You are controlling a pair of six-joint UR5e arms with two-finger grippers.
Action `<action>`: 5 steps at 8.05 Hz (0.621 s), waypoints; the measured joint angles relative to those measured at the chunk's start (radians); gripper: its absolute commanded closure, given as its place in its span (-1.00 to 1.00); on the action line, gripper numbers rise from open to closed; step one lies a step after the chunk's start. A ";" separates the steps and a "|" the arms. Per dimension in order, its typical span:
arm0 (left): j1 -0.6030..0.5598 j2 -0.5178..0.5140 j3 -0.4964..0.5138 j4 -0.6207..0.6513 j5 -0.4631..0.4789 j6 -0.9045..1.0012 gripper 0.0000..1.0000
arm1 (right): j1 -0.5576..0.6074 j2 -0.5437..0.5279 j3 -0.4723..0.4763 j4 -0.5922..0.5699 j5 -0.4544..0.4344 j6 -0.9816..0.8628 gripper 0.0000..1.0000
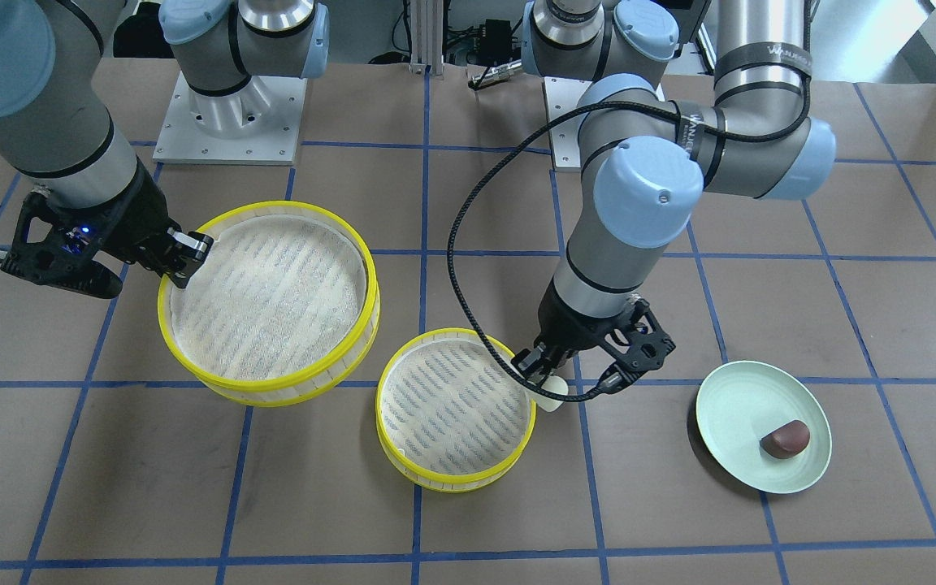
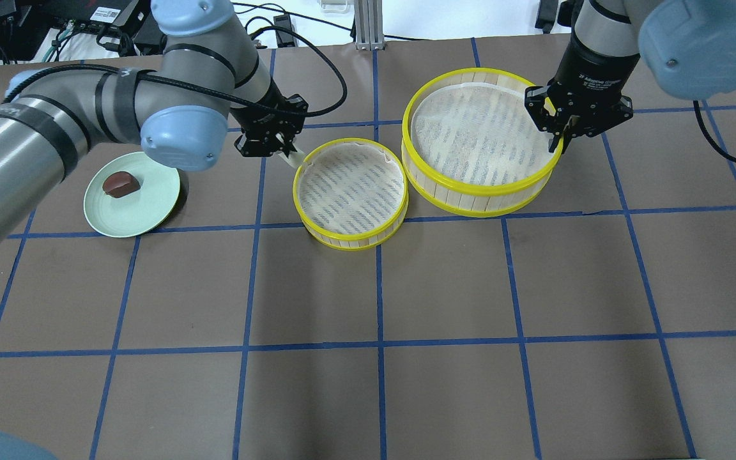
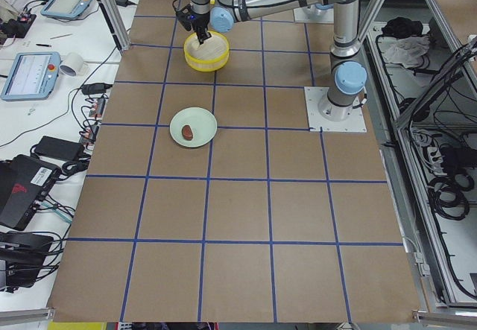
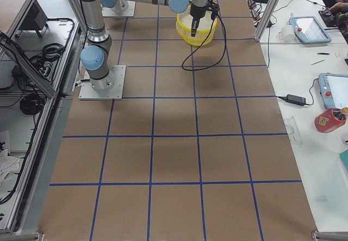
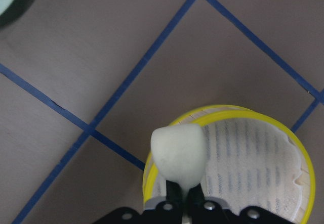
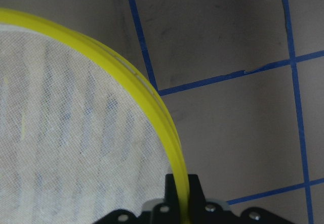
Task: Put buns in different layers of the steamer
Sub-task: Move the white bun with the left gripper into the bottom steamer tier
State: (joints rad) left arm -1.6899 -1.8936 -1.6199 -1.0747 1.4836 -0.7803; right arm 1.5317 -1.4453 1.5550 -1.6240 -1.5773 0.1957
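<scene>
- The left gripper [image 1: 545,375] pinched the white bun [image 1: 554,396] by one end. In the left wrist view the bun's free end stuck out ahead of the closed fingers.
- The bun hung over the yellow edge of the lower tray [image 1: 456,484], at about 10 o'clock on its rim in the overhead view. It was not yet above the middle of the striped cloth [image 1: 448,410].
- The step in hand looked like setting this bun into the lower tray. To do it well, the arm would carry the bun toward 4 o'clock until it was fully over the cloth. It would then lower the bun close to the liner and only then spread the fingers.
- Letting go at the rim risked the bun tipping out onto the table [image 1: 760,536]. The bun looked soft, so a light squeeze seemed wise.
- The right gripper [image 1: 184,256] was clamped on the wall of the upper tray [image 1: 273,395], at about 3 o'clock on its rim in the overhead view. The right wrist view showed the yellow rim running between its fingers.
- That tray appeared to be held up and aside, at 2 o'clock from the lower one. It would need to be kept level and clear of the bun's path.
- The brown bun [image 1: 786,439] lay on the green plate [image 1: 732,398], at 9 o'clock from the lower tray and well apart from it.
- White print on the right wrist seemed to read "2F Adaptive Gripper". A black strap [image 1: 764,55] on the left arm bore lettering beginning "WAN", and the rest was too small to read.
</scene>
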 measured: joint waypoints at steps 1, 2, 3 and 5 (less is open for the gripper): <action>-0.028 -0.022 0.000 0.025 -0.013 -0.008 1.00 | 0.000 0.000 0.000 0.001 0.000 -0.001 0.91; -0.047 -0.045 0.000 0.050 -0.047 -0.009 1.00 | -0.001 0.000 0.000 0.001 -0.001 -0.001 0.91; -0.058 -0.073 0.000 0.086 -0.083 -0.009 1.00 | -0.001 0.000 0.000 0.001 -0.002 -0.001 0.91; -0.070 -0.119 -0.001 0.134 -0.112 -0.001 -0.29 | -0.001 -0.001 0.000 0.002 -0.005 -0.001 0.91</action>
State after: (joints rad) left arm -1.7595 -2.0129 -1.6204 -0.9407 1.3718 -0.7814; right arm 1.5310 -1.4461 1.5555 -1.6222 -1.5820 0.1949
